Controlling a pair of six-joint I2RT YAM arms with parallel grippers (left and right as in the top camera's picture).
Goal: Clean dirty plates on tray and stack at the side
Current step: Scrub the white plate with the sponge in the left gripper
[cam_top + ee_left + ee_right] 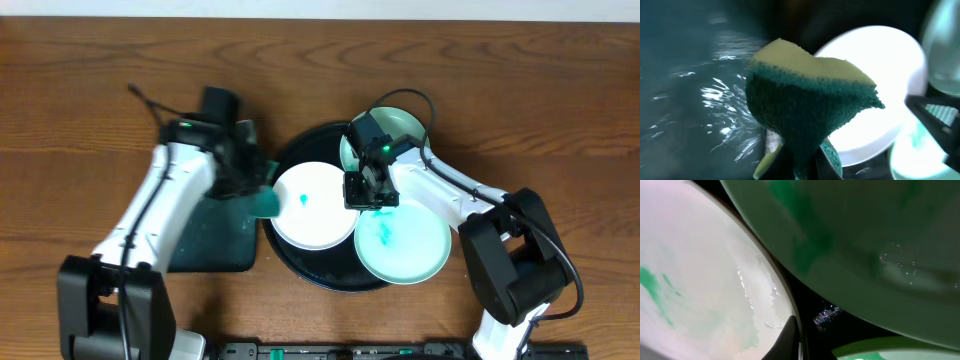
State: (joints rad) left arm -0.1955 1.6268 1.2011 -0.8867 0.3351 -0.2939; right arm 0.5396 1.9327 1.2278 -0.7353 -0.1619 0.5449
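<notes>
The round black tray [285, 160] holds three plates. A white plate [320, 215] with a small teal smear lies on its left half. A mint plate [410, 250] smeared with teal sits front right, and another mint plate [400, 125] at the back is partly hidden by my right arm. My left gripper [256, 188] is shut on a green-yellow sponge [810, 95], which hangs at the white plate's [880, 90] left rim. My right gripper [365, 195] is shut on the white plate's [700, 270] right rim, one finger [787, 340] lying over it. The back mint plate [865, 240] fills the view beyond.
A dark rectangular tray [215, 235], wet in the left wrist view [685, 100], lies left of the round tray under my left arm. Brown wood-grain tabletop [80, 80] surrounds both trays.
</notes>
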